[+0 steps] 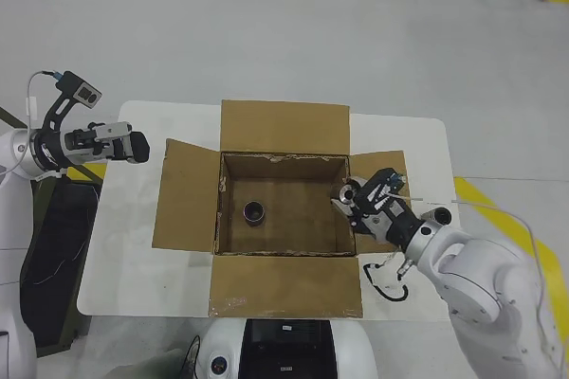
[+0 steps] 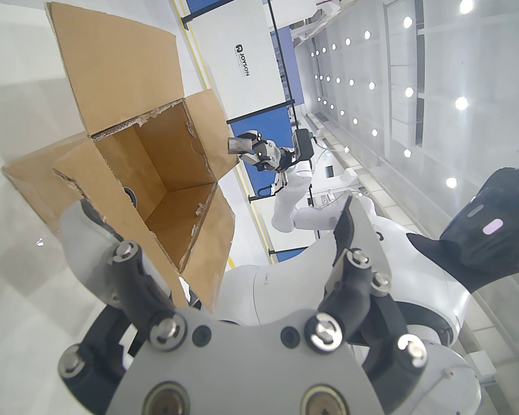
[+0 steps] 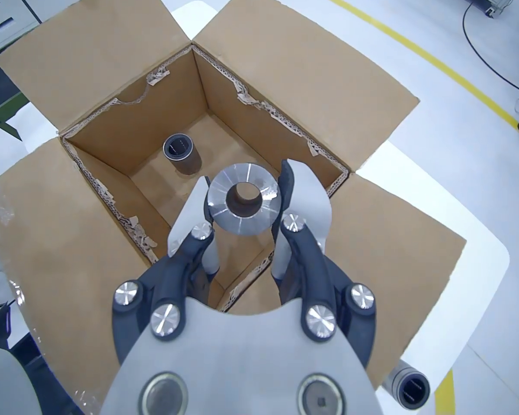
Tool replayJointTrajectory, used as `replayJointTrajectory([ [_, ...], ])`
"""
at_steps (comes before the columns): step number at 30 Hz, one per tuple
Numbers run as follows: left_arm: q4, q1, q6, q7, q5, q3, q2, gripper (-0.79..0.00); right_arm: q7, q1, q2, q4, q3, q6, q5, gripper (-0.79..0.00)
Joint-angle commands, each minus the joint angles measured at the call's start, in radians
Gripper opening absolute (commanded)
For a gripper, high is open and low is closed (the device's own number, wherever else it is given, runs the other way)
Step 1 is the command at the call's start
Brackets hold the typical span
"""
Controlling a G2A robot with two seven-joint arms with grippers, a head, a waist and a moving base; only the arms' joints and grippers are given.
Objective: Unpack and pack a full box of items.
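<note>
Item: metal sleeve (image 3: 244,204), gripped in right jaws above box (image 1: 284,142), right rim. Second sleeve (image 1: 255,212) stood inside. Left jaws open, apart over desk (image 1: 123,265). Step: likely one transfer (direction unclear); next called for a level carry, then release.

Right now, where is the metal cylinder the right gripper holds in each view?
Top view: metal cylinder in the right gripper, at the cardboard box wall nearest that arm.
Left wrist view: metal cylinder far off, past the box rim.
Right wrist view: metal cylinder in its gripper, over the box opening.
Shared landmark: the cardboard box.
</note>
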Motion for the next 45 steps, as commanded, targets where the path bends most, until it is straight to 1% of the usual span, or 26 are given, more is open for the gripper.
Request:
replayJointTrajectory([
  [1,0.000,0.000,0.000,0.000,0.000,0.000,0.000,0.000,0.006,-0.011,0.003,-0.014,0.010,0.000,-0.004,-0.785],
  [23,0.000,0.000,0.000,0.000,0.000,0.000,0.000,0.000,0.004,-0.013,0.004,-0.018,0.012,-0.002,-0.002,-0.785],
  [25,0.000,0.000,0.000,0.000,0.000,0.000,0.000,0.000,-0.009,-0.019,0.004,-0.017,0.018,0.001,-0.005,-0.785],
  [29,0.000,0.000,0.000,0.000,0.000,0.000,0.000,0.000,-0.009,-0.055,0.012,-0.043,0.082,0.006,0.012,-0.785],
  [35,0.000,0.000,0.000,0.000,0.000,0.000,0.000,0.000,-0.015,-0.154,0.023,-0.097,0.230,0.012,0.055,-0.785],
  [41,0.000,0.000,0.000,0.000,0.000,0.000,0.000,0.000,-0.056,-0.263,0.030,-0.097,0.379,0.013,0.087,-0.785],
  [45,0.000,0.000,0.000,0.000,0.000,0.000,0.000,0.000,-0.081,-0.319,0.032,-0.097,0.459,0.018,0.099,-0.785],
])
